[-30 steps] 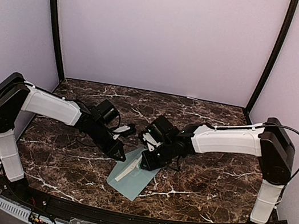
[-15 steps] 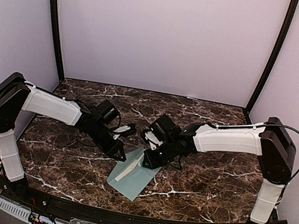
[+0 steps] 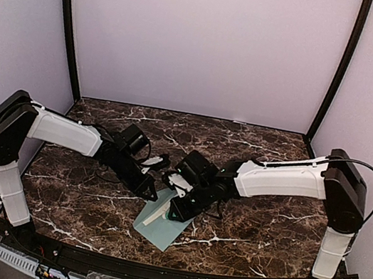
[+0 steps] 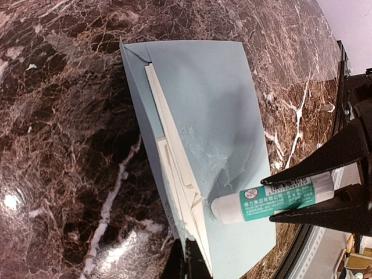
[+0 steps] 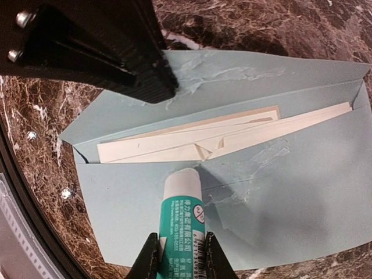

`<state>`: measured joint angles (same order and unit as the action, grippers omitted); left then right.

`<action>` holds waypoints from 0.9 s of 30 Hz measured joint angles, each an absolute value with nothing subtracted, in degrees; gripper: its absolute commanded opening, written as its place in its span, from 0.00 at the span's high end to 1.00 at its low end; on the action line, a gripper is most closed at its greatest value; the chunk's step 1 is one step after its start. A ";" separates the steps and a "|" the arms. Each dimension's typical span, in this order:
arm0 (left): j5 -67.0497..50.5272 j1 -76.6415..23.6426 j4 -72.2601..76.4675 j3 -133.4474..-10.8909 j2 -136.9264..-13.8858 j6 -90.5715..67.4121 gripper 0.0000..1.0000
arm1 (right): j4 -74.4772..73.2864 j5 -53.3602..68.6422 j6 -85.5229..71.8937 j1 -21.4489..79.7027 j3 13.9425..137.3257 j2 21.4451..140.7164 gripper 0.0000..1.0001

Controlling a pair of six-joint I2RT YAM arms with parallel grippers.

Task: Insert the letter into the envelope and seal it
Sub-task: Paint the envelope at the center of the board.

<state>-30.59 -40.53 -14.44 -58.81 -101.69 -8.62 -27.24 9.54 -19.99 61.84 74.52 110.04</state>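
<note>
Dark marbled desk (image 4: 58, 87) spreads beneath our work. Our right fingers (image 5: 149, 260) stand narrow, clamped on a teal-labelled glue stick (image 5: 181, 218) whose white tip touches the envelope (image 5: 279, 197) just below its mouth. Our left fingers (image 5: 116, 52) are closed together, and their tip presses the glue-smeared flap (image 5: 244, 72) beyond the stick. Between the two pairs of fingers the folded letter (image 5: 174, 145) sits inside the envelope, with its cream edge showing at the mouth.

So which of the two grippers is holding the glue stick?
The right gripper: the green-labelled glue stick is clamped between its fingers. The left gripper is shut, empty, resting on the envelope.
</note>
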 measured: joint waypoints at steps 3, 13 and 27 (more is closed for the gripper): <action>-30.59 -40.53 -14.44 -58.81 -101.69 -8.69 1.00 | -27.77 10.70 -19.92 62.26 75.24 110.50 0.92; -30.65 -40.53 -14.44 -58.89 -101.84 -8.78 1.00 | -28.93 11.51 -19.99 62.85 76.31 111.11 0.92; -31.75 -40.53 -13.96 -58.92 -102.13 -8.73 1.00 | -29.56 9.78 -22.41 60.38 76.60 111.22 0.92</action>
